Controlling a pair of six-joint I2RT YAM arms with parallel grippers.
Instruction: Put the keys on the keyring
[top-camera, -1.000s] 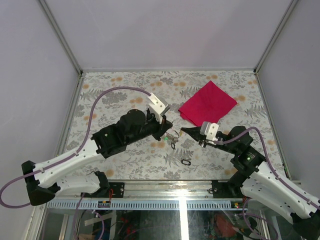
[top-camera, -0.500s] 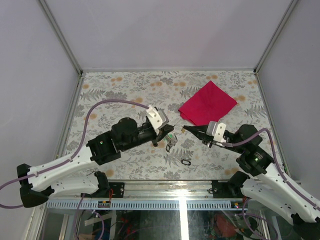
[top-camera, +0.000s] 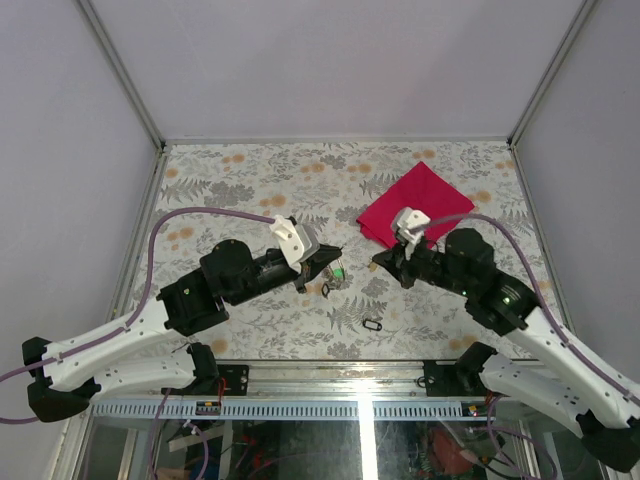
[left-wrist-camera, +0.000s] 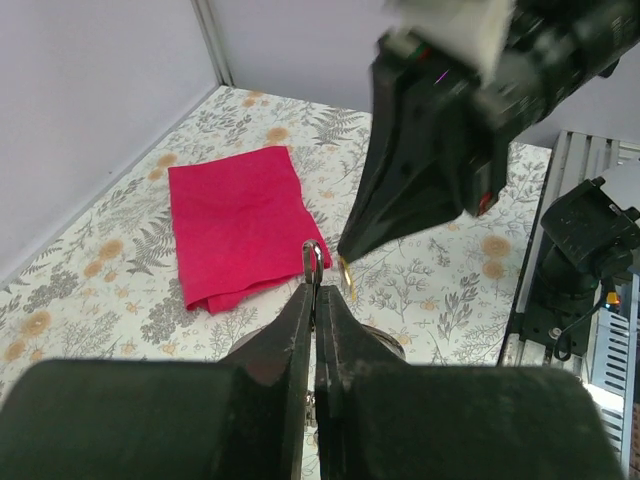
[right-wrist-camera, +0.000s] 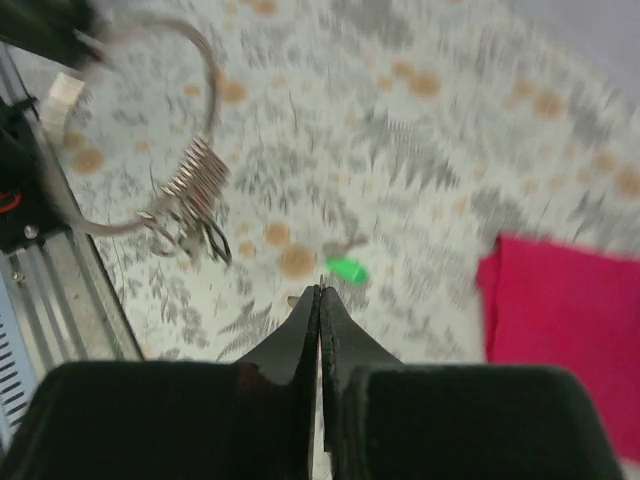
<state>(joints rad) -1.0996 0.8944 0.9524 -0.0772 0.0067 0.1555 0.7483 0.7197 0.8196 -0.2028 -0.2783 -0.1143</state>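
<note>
Since the keyring (left-wrist-camera: 313, 255) is thin, stiff, slippery wire, an edge-on pinch across the loop suits it, and the left gripper (left-wrist-camera: 314, 292) clamps it so, aloft. One light key (top-camera: 372, 325) is held off the table (top-camera: 230, 190) at the right gripper's fingertips; the right gripper (right-wrist-camera: 320, 292) is pressed closed on it.

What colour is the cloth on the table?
The cloth is plain crimson red, with no pattern; the left wrist view shows it best.
</note>
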